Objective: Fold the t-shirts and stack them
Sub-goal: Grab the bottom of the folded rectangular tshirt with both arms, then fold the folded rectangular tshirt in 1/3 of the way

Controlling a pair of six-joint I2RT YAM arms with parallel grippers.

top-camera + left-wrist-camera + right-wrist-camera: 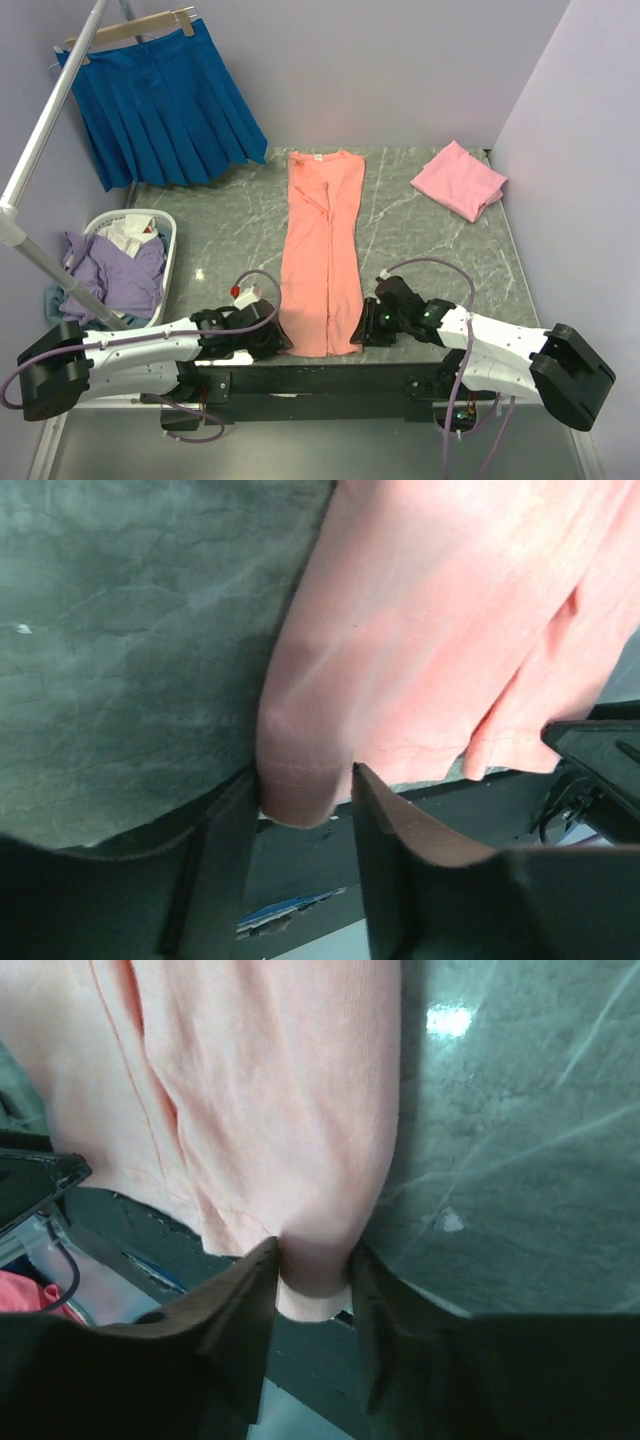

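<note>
Well off to the left of the left fingers (368, 810), a white slotted laundry basket (168, 232) sits at the edge of the surface (230, 210). It is heaped with crumpled purple clothes (118, 275), and a slanted white pole (45, 135) crosses in front of it. Farther beyond those fingers, a bright blue pleated skirt (165, 105) hangs from a wooden hanger (130, 28) against the wall. All of these are well apart from the cloth being handled.

The left fingers are closing on the near left corner of the salmon-orange t-shirt (322, 250). Its stitched hem is bunched into a rounded fold that fills the gap between them and pokes just past the surface's near edge. The shirt lies as a long narrow strip with its sides folded inward. It stretches away from both sets of fingers across the dark green, white-veined, marble-like surface, collar at the far end. Its cotton looks soft and matte, with shallow lengthwise creases.

The right fingers (262, 1285) are closing on the near right corner of the same hem, the cloth still loose between two dark, flat-faced tips. Far beyond the right fingers and off to their right, the lighter pink t-shirt (460, 180) lies as a folded, roughly square pad near the far right corner, well apart from the orange one.
</note>
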